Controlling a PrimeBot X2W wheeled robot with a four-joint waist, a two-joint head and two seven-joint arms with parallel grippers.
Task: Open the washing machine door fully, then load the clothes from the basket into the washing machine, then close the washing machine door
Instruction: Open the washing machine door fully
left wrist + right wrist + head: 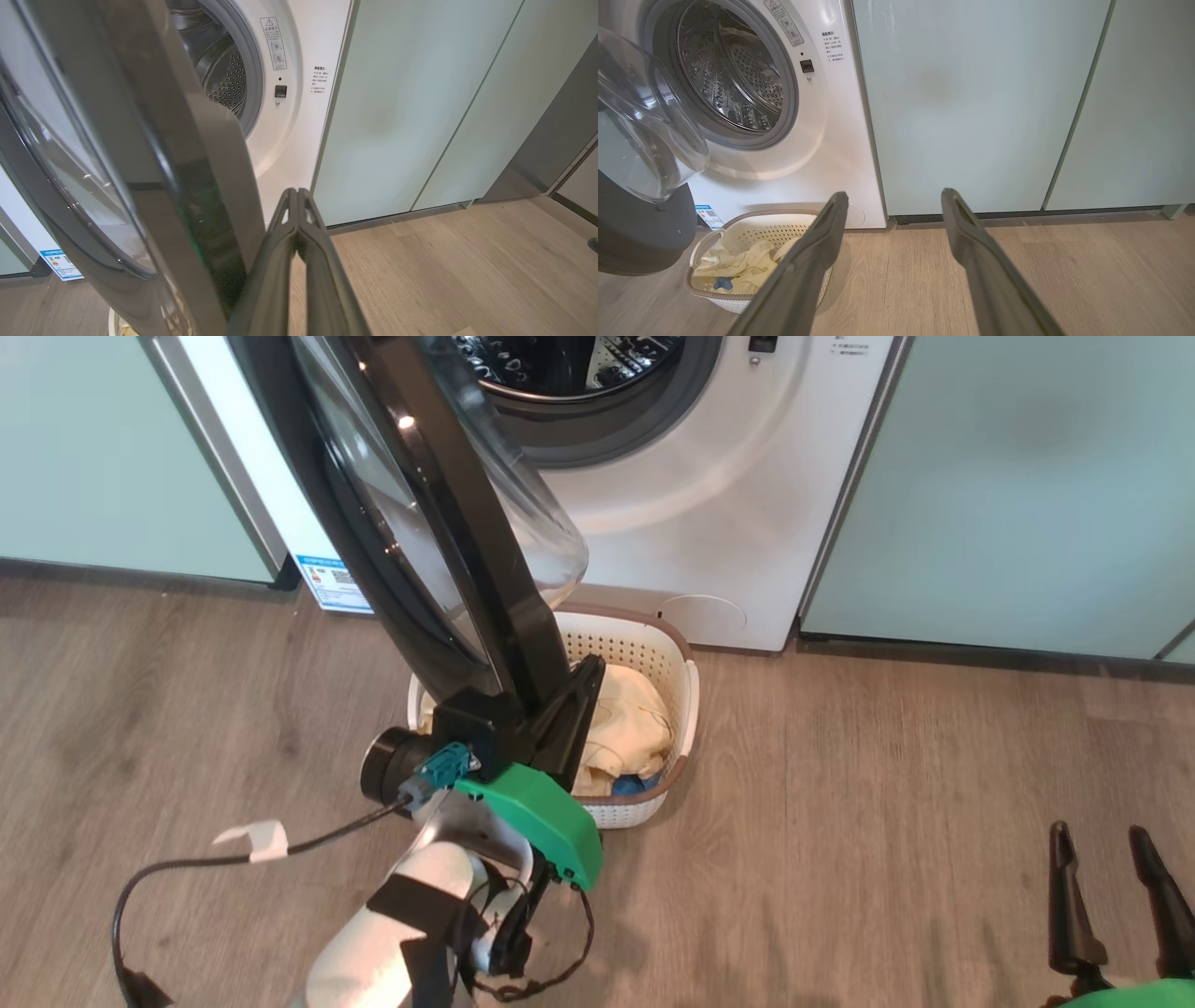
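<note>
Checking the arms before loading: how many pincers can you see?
2. The left pincer, shut, beside the washing machine door; the right pincer, open, over the floor right of the basket. None seem hidden.

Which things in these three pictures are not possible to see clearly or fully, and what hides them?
- Head view: the left half of the basket is hidden behind the washing machine door and left arm.
- Head view: the drum is cut off by the top edge.
- Left wrist view: the print on the warning label is too small.

basket [644, 649] half hidden behind door [457, 523], drum [560, 364] cut by top edge, warning sticker [273, 42] print too small to read
</note>
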